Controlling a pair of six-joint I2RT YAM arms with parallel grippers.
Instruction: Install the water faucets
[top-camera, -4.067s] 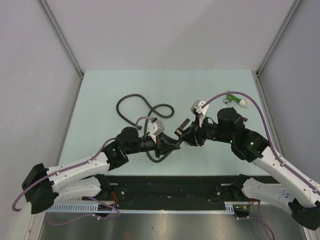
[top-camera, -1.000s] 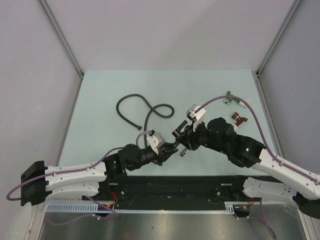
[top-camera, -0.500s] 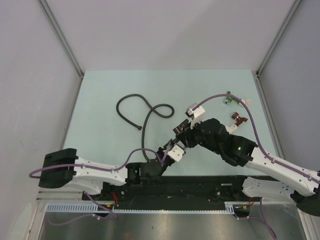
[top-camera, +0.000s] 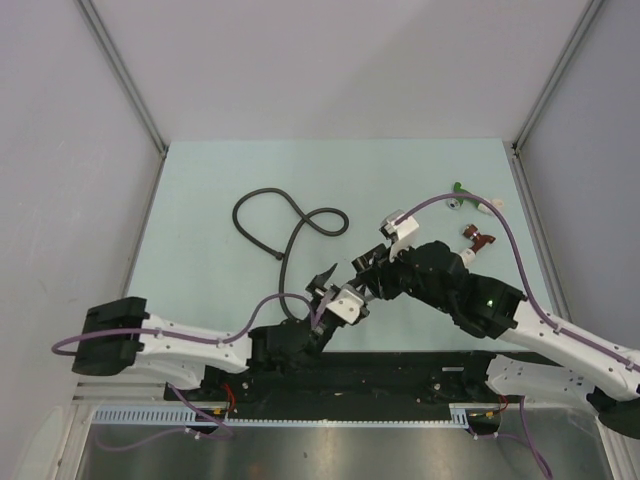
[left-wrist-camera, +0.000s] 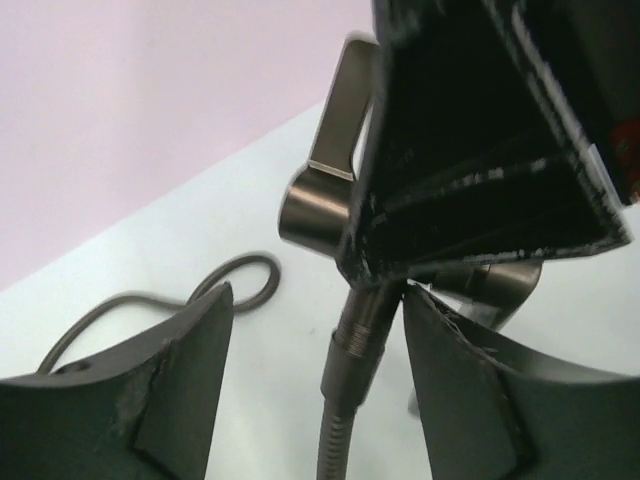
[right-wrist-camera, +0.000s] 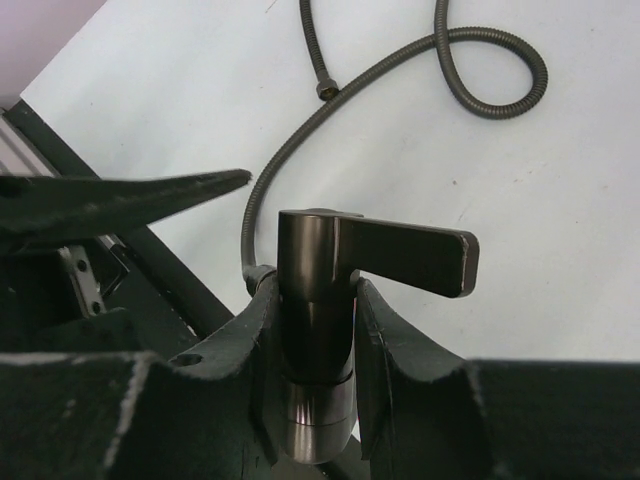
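My right gripper (right-wrist-camera: 315, 335) is shut on the water faucet (right-wrist-camera: 312, 290), a dark metal cylinder whose flat arm (right-wrist-camera: 410, 255) juts right above the fingers. In the top view this gripper (top-camera: 366, 268) hovers over the table's middle front, its fingers hiding most of the faucet. The faucet's stubby end (left-wrist-camera: 312, 208) also shows in the left wrist view. Below it the black flexible hose's end nut (left-wrist-camera: 362, 330) runs up to the faucet's underside. My left gripper (left-wrist-camera: 315, 375) is open, a finger on each side of that nut without touching it; from above it (top-camera: 335, 283) sits just left of the right gripper.
The hose (top-camera: 290, 215) coils over the pale green table (top-camera: 200, 180) behind the grippers, its loop (right-wrist-camera: 490, 100) also in the right wrist view. A green fitting (top-camera: 458, 200) and a dark-red fitting (top-camera: 478, 238) lie at the right. The black base rail (top-camera: 400, 375) runs along the near edge.
My left gripper was shut beside the faucet and now stands open. The left arm turned its gripper nearly in place. The right gripper keeps hold of the faucet, barely shifted.
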